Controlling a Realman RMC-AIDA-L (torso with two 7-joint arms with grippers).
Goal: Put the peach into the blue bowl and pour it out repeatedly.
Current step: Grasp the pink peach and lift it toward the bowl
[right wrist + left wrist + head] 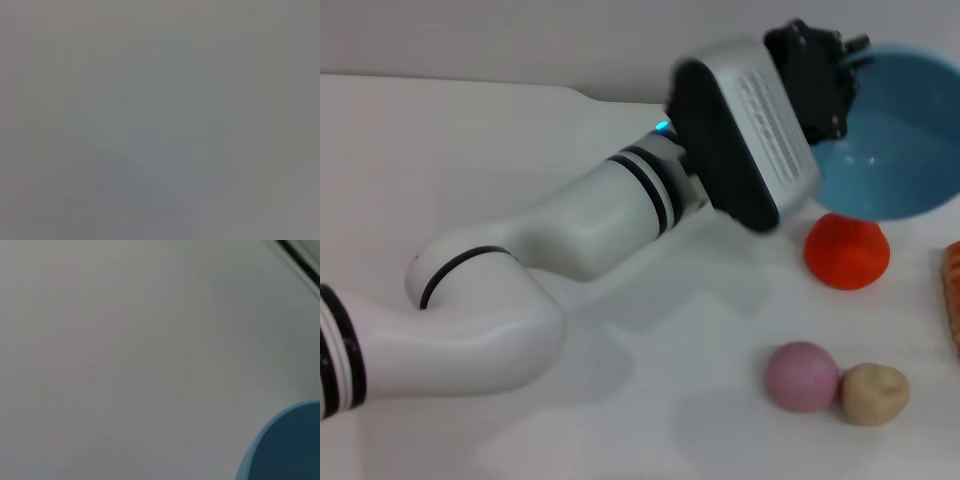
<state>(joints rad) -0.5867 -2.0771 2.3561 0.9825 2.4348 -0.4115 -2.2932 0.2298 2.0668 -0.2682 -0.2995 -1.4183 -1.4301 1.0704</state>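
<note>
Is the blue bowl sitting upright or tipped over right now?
Tipped. The blue bowl is lifted off the table at the left claw, its empty inside facing the head camera. The peach lies on the table beside the potato.

- The left arm (520, 270) enters the head view from the lower left, bends at a white elbow low over the bench (470, 130), and reaches up and to the right.
- Its forearm, ringed with black bands, ends in a silver and black wrist housing tilted diagonally.
- The left gripper (845, 70) sits at the rim of the blue bowl (895, 150), which is raised and tilted; its black fingers pinch the rim.
- The right arm is out of view.
</note>
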